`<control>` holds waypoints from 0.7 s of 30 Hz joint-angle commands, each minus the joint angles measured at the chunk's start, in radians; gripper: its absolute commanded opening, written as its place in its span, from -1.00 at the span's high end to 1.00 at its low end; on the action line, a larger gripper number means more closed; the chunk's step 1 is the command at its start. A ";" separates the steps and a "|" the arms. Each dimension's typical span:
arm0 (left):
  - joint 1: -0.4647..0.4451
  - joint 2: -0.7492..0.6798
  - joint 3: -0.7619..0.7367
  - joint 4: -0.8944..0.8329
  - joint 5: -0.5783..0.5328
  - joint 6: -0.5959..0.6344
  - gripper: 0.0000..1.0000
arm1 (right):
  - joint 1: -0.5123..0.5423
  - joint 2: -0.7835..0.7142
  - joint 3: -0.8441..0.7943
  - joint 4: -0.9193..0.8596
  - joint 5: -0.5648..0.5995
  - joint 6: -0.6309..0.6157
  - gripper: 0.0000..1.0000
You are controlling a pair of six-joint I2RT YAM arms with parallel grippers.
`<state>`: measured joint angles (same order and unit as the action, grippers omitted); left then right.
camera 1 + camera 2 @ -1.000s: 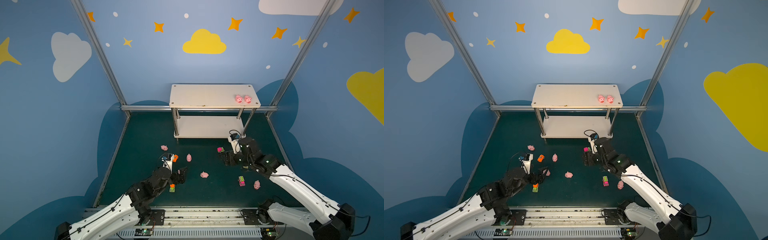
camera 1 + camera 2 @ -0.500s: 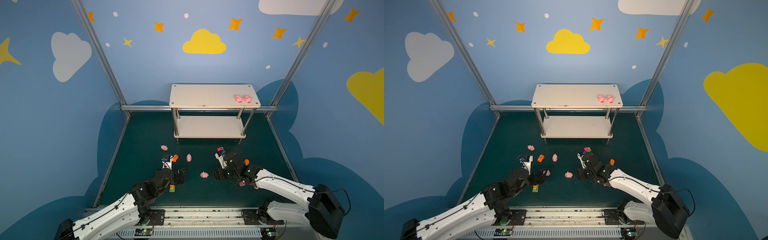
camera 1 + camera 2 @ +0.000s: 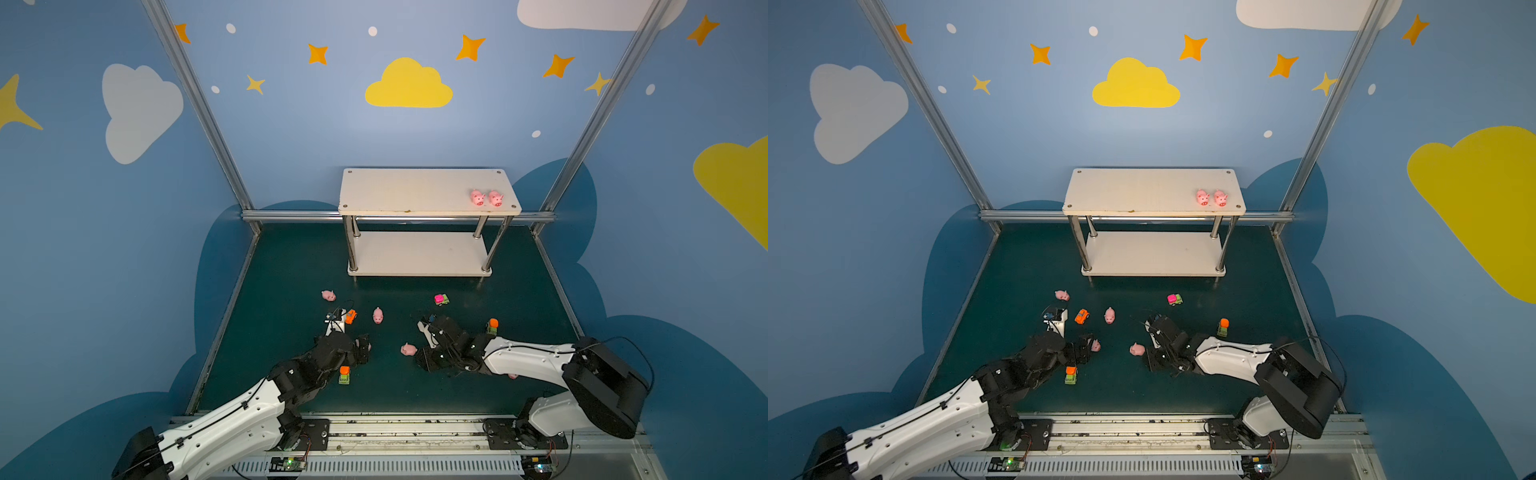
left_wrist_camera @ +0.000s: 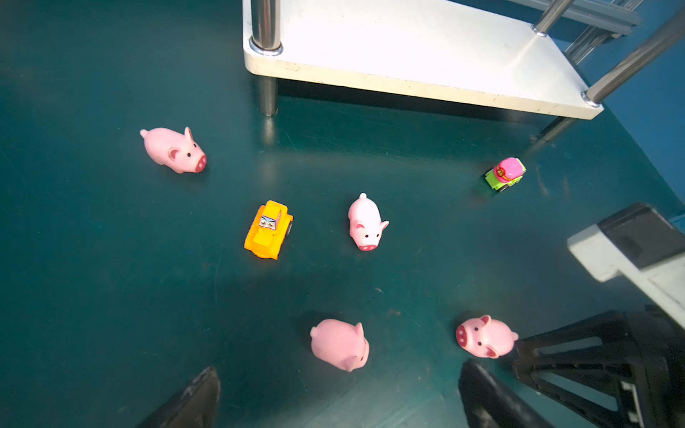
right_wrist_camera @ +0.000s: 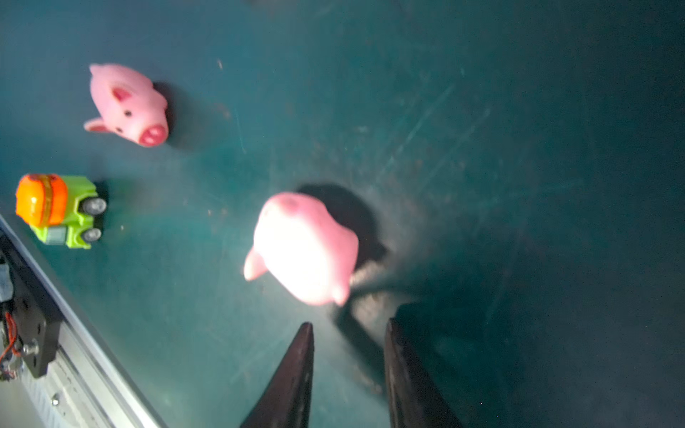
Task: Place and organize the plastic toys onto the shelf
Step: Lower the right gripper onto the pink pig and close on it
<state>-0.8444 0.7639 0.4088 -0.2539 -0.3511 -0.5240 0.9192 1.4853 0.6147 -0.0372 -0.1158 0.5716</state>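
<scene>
The shelf (image 3: 415, 187) stands at the back with two pink pigs (image 3: 486, 198) on the right of its top board. On the green floor lie several loose toys. My left gripper (image 4: 339, 372) is open wide, a pig (image 4: 341, 344) lying just ahead between its fingertips; in a top view that gripper (image 3: 1088, 348) is beside this pig (image 3: 1096, 345). My right gripper (image 5: 348, 328) hangs low over the floor, its fingers a narrow gap apart with nothing between them. A blurred pig (image 5: 304, 248) lies just beyond its tips; both top views show it (image 3: 409, 349).
Other pigs (image 3: 328, 295) (image 3: 377, 315), an orange car (image 3: 351, 317), a magenta-green vehicle (image 3: 441, 299) and two orange-green trucks (image 3: 492, 326) (image 3: 344, 375) lie scattered. A pink bit (image 3: 513, 376) peeks from under the right arm. The metal rail (image 3: 395, 424) runs along the front.
The right arm swung from near the shelf down to the front middle, beside a floor pig, and its jaws narrowed. The left arm crept slightly forward, still open.
</scene>
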 commanded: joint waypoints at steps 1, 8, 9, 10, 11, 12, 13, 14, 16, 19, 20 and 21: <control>0.011 -0.007 0.006 0.004 -0.018 0.013 -1.00 | 0.004 0.061 0.045 -0.004 0.030 -0.004 0.35; 0.042 -0.043 -0.001 -0.010 -0.017 0.014 -0.99 | -0.008 0.151 0.159 -0.074 0.076 -0.050 0.36; 0.045 -0.046 -0.001 -0.011 -0.013 0.015 -1.00 | -0.010 0.160 0.173 -0.089 0.084 -0.059 0.36; 0.049 -0.048 -0.001 -0.012 -0.011 0.017 -1.00 | -0.011 0.169 0.194 -0.117 0.106 -0.071 0.36; 0.052 -0.049 -0.001 -0.014 -0.010 0.019 -1.00 | -0.012 0.178 0.218 -0.154 0.129 -0.084 0.35; 0.054 -0.049 -0.001 -0.014 -0.009 0.021 -1.00 | -0.014 0.185 0.237 -0.183 0.151 -0.092 0.35; 0.060 -0.049 -0.001 -0.016 -0.007 0.021 -1.00 | -0.018 0.192 0.253 -0.208 0.170 -0.100 0.33; 0.063 -0.049 -0.001 -0.017 -0.004 0.021 -1.00 | -0.022 0.194 0.265 -0.225 0.179 -0.106 0.32; 0.065 -0.050 -0.002 -0.017 -0.001 0.023 -1.00 | -0.028 0.196 0.270 -0.235 0.191 -0.106 0.27; 0.071 -0.055 -0.007 -0.012 0.001 0.023 -1.00 | -0.033 0.211 0.279 -0.228 0.183 -0.106 0.24; 0.071 -0.058 -0.010 -0.010 0.003 0.025 -1.00 | -0.034 0.218 0.286 -0.229 0.179 -0.106 0.24; 0.072 -0.062 -0.011 -0.010 0.002 0.024 -1.00 | -0.035 0.226 0.292 -0.227 0.179 -0.107 0.24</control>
<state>-0.7784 0.7174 0.4088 -0.2558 -0.3485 -0.5106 0.8898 1.6791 0.8810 -0.2199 0.0402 0.4812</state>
